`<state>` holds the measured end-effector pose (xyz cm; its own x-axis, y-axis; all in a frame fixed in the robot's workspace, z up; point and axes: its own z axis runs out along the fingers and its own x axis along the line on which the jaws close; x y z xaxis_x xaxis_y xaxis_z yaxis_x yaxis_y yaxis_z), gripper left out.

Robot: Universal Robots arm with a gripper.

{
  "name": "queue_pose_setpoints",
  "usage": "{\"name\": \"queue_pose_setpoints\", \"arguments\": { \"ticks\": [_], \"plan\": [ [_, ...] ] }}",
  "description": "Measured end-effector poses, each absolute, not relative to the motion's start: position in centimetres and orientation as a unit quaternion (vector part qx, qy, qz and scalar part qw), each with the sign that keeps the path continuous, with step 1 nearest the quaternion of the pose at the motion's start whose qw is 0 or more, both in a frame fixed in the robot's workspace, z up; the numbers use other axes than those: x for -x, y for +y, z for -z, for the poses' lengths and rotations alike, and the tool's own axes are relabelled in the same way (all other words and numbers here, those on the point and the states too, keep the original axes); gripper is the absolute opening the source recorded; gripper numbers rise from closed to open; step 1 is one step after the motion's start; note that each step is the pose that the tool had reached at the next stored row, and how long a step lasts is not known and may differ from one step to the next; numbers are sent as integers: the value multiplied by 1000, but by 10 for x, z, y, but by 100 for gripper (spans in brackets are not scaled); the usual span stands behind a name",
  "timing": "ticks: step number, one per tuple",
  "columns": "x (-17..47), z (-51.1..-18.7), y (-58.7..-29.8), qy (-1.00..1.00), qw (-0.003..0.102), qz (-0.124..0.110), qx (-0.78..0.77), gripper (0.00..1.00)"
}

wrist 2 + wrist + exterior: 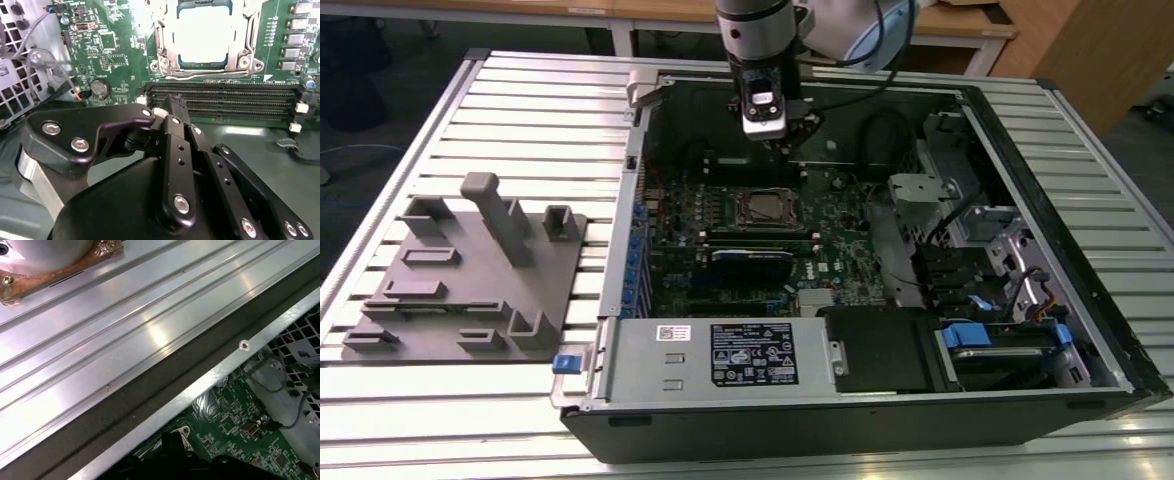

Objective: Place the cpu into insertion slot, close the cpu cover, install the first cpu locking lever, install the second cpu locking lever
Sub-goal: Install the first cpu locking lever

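On a ribbed metal table (480, 110), the gripper (176, 107), jaws pressed together, hangs over the open computer case (1067, 330).

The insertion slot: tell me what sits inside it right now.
In the second wrist view the cpu lies in the insertion slot, its silvery top showing through the cpu cover, which frames it. The contacts underneath are hidden by the chip.

The dull silver-grey square cpu (204, 34) lies in the silvery-rimmed insertion slot (165, 57) on the green circuit board (115, 45); the black gripper (176, 102) hovers near, over long black slots (225, 102).
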<state>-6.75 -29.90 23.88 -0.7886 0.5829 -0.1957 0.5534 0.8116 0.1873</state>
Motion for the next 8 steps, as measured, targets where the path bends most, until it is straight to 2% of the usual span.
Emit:
{"name": "queue_pose_setpoints", "arguments": {
  "ticks": [6,8],
  "plan": [
    [67,-241,-299,944,123,-61,-301,11],
    [67,-241,-299,944,118,-59,-301,11]
  ]
}}
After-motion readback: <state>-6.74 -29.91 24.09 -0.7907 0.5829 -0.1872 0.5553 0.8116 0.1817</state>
